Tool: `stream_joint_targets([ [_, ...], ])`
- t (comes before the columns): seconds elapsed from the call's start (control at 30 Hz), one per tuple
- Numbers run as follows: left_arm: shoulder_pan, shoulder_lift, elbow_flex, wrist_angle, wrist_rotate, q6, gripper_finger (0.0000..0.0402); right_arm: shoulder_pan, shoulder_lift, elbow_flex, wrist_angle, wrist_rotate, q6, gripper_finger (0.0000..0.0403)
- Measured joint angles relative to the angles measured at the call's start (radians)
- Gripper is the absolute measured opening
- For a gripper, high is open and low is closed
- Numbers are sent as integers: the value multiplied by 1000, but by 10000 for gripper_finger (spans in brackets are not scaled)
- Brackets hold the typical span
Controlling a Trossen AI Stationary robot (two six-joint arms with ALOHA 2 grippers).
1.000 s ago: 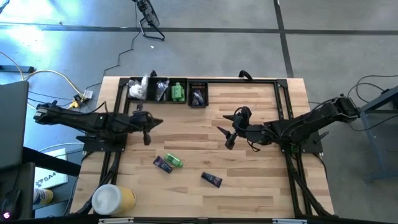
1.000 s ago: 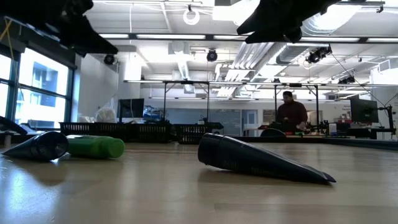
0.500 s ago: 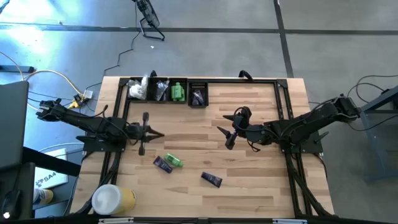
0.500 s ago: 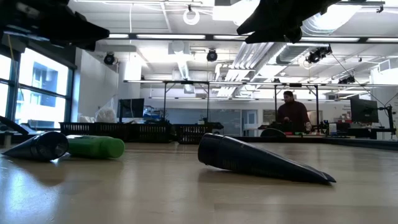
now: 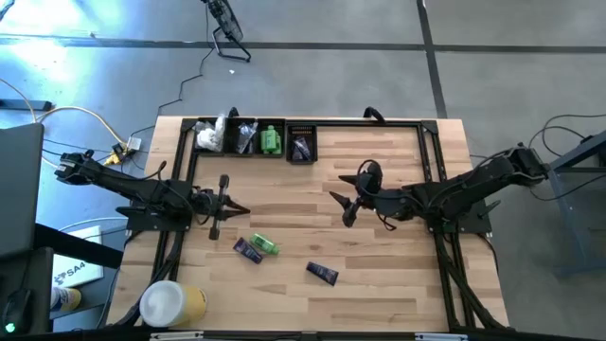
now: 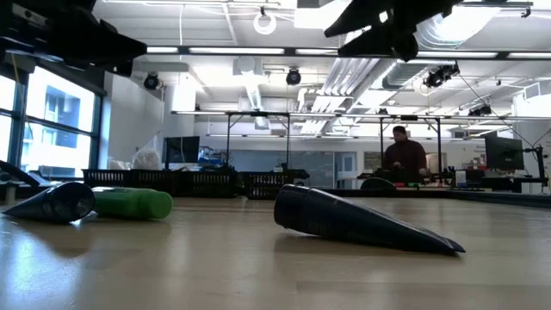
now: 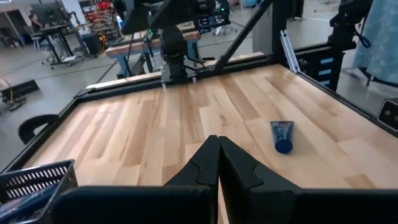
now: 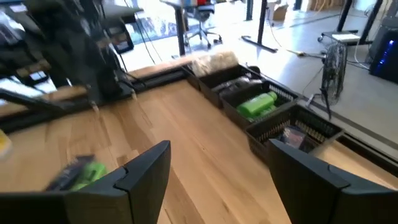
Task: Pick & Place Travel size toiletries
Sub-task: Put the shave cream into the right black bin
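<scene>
On the wood table lie a green bottle point(image 5: 266, 246) touching a dark sachet point(image 5: 248, 250), and a second dark tube point(image 5: 322, 273) nearer the front. In the low view they show as the green bottle point(image 6: 133, 203), the dark sachet point(image 6: 56, 202) and the dark tube point(image 6: 362, 222). My left gripper point(image 5: 241, 206) hovers shut, left of and beyond the pair, its tips point(image 7: 218, 144) pointing level across the table. My right gripper point(image 5: 341, 206) hangs open at mid-table, with nothing between its fingers point(image 8: 227, 155).
Black mesh bins point(image 5: 254, 137) line the far edge, holding white packets point(image 5: 210, 135), a green bottle point(image 5: 272, 140) and dark sachets point(image 5: 301, 148). A large white-and-yellow cylinder point(image 5: 170, 303) lies at the near left corner. A person stands in the room behind the table point(image 6: 403, 155).
My left gripper has moved a little toward the table's near edge and sunk slightly. Its wrist has rolled and levelled out, and it has stayed shut. My right gripper has rolled slightly in place. The items on the table have not moved.
</scene>
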Motion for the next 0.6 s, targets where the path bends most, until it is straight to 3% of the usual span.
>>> stream_joint_targets([
  [0.27,0,0,0,-1,0,-80,0,77,0,0,184,-1,-34,232],
  [0.37,0,0,0,-1,0,-97,0,102,0,4,220,-56,-24,222],
  [0.6,0,0,0,-24,0,-105,0,153,84,154,220,-122,-55,212],
])
